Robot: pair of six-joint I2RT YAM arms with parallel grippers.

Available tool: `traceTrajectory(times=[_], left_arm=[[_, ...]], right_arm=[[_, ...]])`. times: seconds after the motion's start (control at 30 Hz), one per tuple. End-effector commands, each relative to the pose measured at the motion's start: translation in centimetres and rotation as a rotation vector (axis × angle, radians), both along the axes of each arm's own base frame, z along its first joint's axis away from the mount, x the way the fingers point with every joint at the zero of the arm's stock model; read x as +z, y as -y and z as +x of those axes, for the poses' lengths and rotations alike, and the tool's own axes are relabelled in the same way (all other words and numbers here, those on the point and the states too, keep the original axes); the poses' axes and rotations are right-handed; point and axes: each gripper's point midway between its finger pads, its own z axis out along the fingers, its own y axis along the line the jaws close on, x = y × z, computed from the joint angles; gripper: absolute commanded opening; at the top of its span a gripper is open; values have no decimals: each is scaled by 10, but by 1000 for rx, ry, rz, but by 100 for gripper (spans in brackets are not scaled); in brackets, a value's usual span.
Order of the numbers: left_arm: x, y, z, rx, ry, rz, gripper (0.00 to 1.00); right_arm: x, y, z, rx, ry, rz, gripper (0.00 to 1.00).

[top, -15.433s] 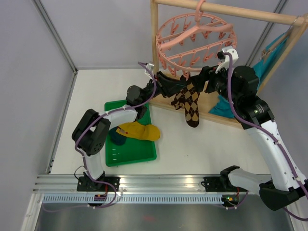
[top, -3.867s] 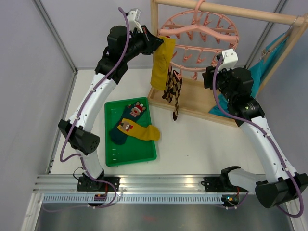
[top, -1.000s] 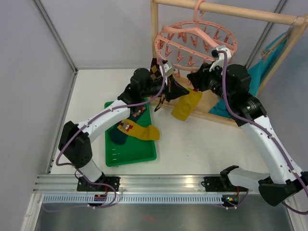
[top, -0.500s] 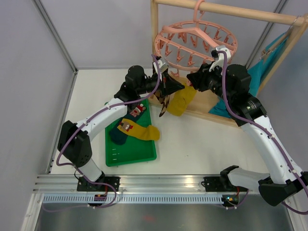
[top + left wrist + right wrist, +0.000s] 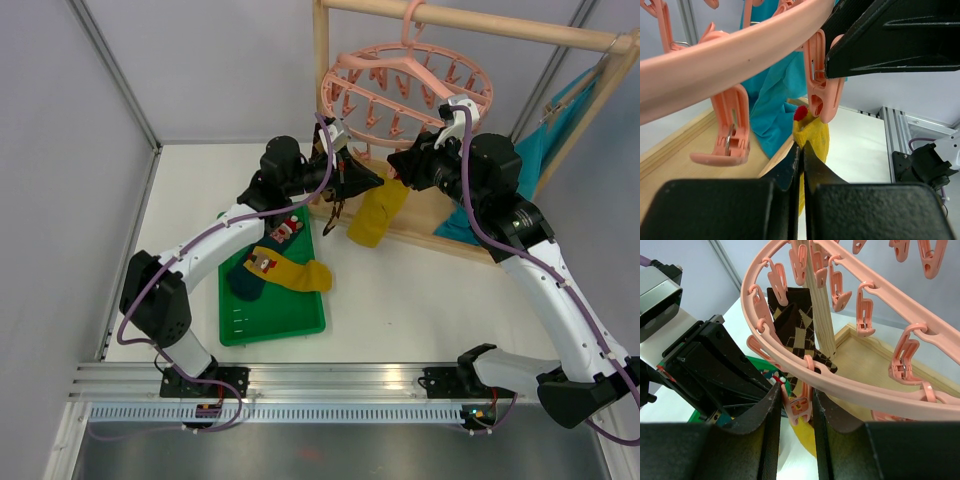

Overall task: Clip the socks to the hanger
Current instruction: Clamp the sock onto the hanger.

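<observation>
1. Hanger hangs by its hook from the rack, above the tabletop.
2. Left claw is pressed together, pinching the top edge of a yellow sock just under the ring. The rest of the sock dangles free.
3. Right claw is closed around one clip on the ring, with a finger on each side. The clip sits directly above the pinched sock edge. Whether the fabric is inside the clip's mouth cannot be told.
4. Argyle sock hangs from a clip on the ring, near the gripped clip.
5. Tray on the tabletop holds two teal socks and a second yellow sock.
</observation>
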Motion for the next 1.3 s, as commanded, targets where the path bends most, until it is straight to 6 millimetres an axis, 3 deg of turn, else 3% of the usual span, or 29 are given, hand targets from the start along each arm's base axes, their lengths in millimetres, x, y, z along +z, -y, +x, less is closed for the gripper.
traceTrajectory(times=[0.0,1.27], left_arm=[[28,0,-8,-39,51,-49,2],[56,-3,-7,-10,73,-111,2]], right_arm=[[15,-7,-6,42,42,19,0],[8,-13,-4,67,27,22,0]])
